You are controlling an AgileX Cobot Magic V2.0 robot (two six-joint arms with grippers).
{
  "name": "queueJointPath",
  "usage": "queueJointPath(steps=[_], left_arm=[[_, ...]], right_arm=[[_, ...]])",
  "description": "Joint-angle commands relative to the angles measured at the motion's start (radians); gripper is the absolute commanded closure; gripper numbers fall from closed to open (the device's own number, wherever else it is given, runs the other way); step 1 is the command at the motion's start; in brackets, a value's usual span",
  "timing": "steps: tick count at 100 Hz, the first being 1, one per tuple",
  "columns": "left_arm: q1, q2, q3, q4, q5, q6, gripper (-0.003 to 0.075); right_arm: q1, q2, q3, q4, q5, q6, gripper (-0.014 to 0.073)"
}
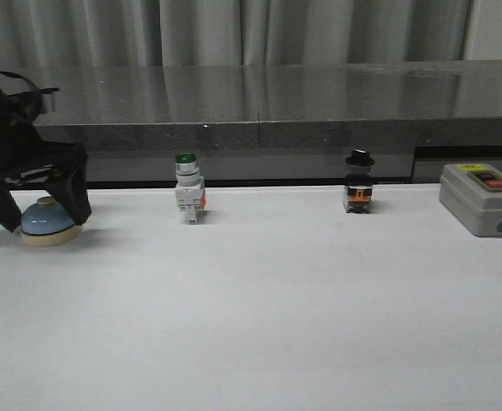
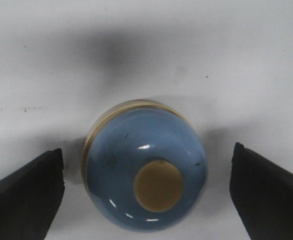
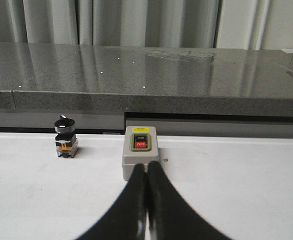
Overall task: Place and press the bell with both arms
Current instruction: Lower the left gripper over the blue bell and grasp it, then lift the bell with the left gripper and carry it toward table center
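Bell [image 1: 50, 221] on the white table [image 1: 259, 308] at far left, between the spread fingers [image 2: 29, 192] of the left gripper [image 1: 44, 212], untouched by either; right gripper [image 3: 146, 200] fingers pressed together, empty, near the grey box [image 3: 140, 159].

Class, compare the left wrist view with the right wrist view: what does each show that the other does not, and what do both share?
Only the left wrist view shows the bell, seen from above between the open left gripper fingers.

Only the right wrist view shows the grey switch box, the black-capped switch, the dark counter and the shut right gripper.

Both show the white table.
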Motion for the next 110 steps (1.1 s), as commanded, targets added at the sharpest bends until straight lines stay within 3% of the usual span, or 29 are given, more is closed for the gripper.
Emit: queueJointPath(steps=[1, 14, 43, 78, 110], left_arm=[[-0.007, -0.043, -0.029, -0.004, -0.025, 0.000, 0.0083], [-0.007, -0.040, -0.029, -0.002, -0.029, 0.000, 0.0111], [-0.007, -0.040, -0.029, 0.000, -0.031, 0.000, 0.0336], [-0.019, -0.118, -0.119, 0.000, 0.068, 0.000, 0.0342], [-0.161, -0.276, -0.144, 0.009, 0.065, 0.000, 0.0342]], right_arm=[[-0.004, -0.014, -0.015, -0.008, -0.081, -0.002, 0.0654], [-0.004, -0.014, -0.015, -0.008, -0.081, -0.002, 0.0654], [-0.004, -0.014, -0.015, -0.008, -0.081, -0.002, 0.0654], [-0.004, -0.014, -0.015, -0.008, -0.081, -0.002, 0.0654], [-0.004, -0.014, -0.015, -0.008, -0.081, -0.002, 0.0654]])
